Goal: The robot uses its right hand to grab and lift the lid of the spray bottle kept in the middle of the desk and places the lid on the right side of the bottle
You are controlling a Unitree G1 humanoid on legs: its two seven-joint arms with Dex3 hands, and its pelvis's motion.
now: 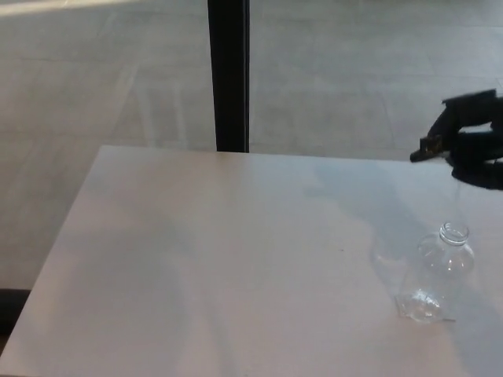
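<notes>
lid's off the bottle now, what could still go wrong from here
The right hand, closed on the dark spray lid, hangs high above the clear plastic bottle; swinging low to set the lid down could knock the light, seemingly empty bottle over. The bottle already stands near the right edge of the view, so little desk shows to its right and the lid could land out of view. Any dip tube under the lid is not discernible.

The setting looks like an office or commercial building rather than a home. A plain, pale counter (220,251) fills the lower half of the frame, smooth and bare-surfaced. Behind it, across the upper half, lies a wide floor (94,86) of large grey tiles with faint reflections on it. A black vertical post (229,75) rises at upper centre, like the frame of a glass partition or window wall.
</notes>
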